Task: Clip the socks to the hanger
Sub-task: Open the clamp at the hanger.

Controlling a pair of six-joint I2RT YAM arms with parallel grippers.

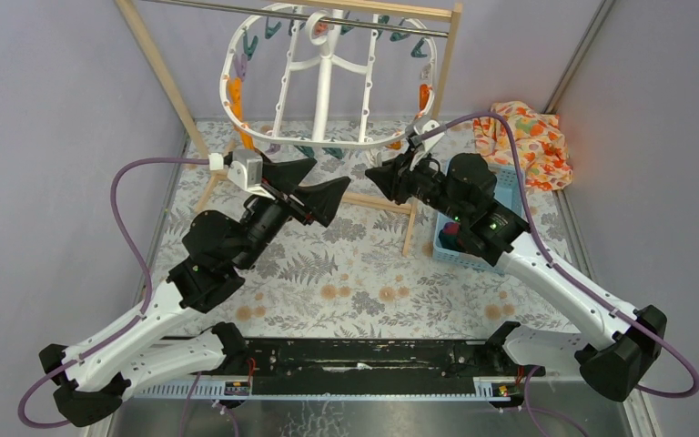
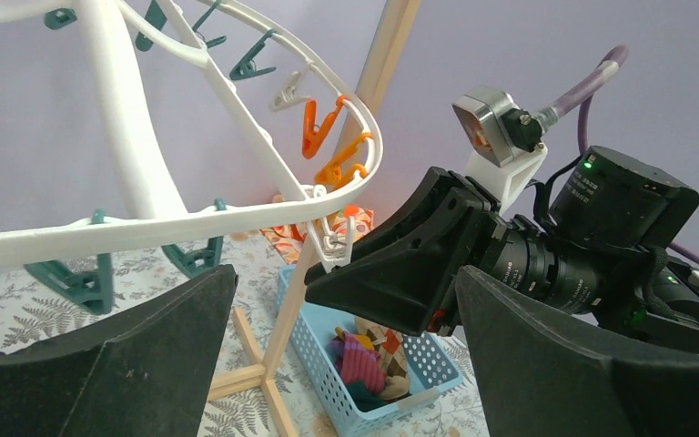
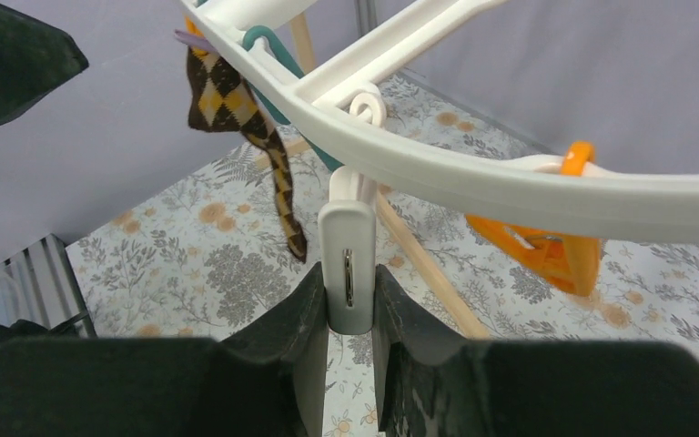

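The white oval hanger (image 1: 326,73) hangs from the rail, with teal, orange and purple pegs on its rim. The right wrist view shows the brown check sock (image 3: 227,91) clipped to the rim (image 3: 473,173) and hanging down. My right gripper (image 3: 349,296) is shut on a white peg (image 3: 347,232) under the rim; it also shows in the top view (image 1: 373,171). The magenta striped sock (image 2: 361,360) lies in a blue basket (image 2: 314,346). My left gripper (image 1: 330,176) is open and empty, just left of the right gripper, below the hanger's near rim (image 2: 146,228).
The wooden rack's post (image 1: 453,55) and floor bars (image 2: 250,364) stand under the hanger. An orange floral cloth (image 1: 523,141) lies at the back right. The blue basket (image 1: 453,253) sits under my right arm. Grey walls close in on both sides.
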